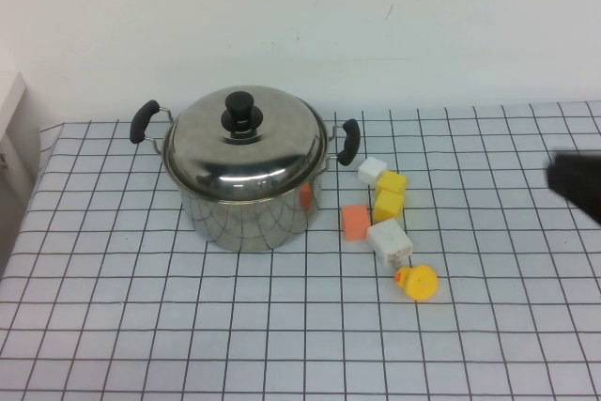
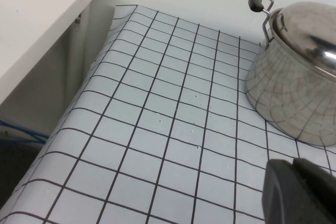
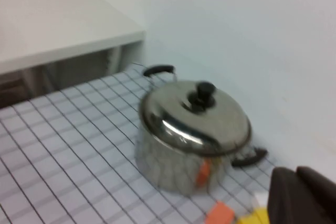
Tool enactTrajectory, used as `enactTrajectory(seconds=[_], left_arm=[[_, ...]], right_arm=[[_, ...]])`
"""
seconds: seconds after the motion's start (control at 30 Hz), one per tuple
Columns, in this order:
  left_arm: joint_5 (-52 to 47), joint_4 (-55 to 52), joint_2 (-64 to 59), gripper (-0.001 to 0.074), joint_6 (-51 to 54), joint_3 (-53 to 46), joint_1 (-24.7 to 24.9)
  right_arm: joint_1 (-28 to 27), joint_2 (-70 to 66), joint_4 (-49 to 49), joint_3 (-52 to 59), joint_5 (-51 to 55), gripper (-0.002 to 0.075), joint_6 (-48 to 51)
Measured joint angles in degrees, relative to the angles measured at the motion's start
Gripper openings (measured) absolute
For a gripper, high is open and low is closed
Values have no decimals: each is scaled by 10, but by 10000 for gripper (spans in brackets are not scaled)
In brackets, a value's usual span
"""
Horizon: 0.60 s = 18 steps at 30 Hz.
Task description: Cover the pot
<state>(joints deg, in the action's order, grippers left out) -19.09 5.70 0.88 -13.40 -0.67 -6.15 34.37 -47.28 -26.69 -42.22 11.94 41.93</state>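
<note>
Since the lid (image 1: 242, 143) already sits squarely on the pot (image 1: 246, 204), which stands left of centre on the checked cloth (image 1: 141, 326), the job looks done, and the sensible course is to keep both arms well clear. The right gripper (image 1: 575, 183) (a dark blur at the right edge) and the left gripper (image 2: 299, 192), out of the high view, each show too little to tell whether the fingers are spread, and any pass over the small blocks (image 1: 380, 208) risks scattering them.

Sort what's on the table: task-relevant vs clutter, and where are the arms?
Job:
- pot, lid already on it
- right end effector at the table's right edge
- left end effector out of the high view

Lying about:
- orange block
- two yellow blocks
- two white blocks
- yellow duck
</note>
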Motion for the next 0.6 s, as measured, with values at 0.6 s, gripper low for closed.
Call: enactTrajectory(seconds=[0.6], left_arm=[[0,0,0,-3,3,0,0]], right_arm=[[-4,278,-5,406,-195,-2,-58]])
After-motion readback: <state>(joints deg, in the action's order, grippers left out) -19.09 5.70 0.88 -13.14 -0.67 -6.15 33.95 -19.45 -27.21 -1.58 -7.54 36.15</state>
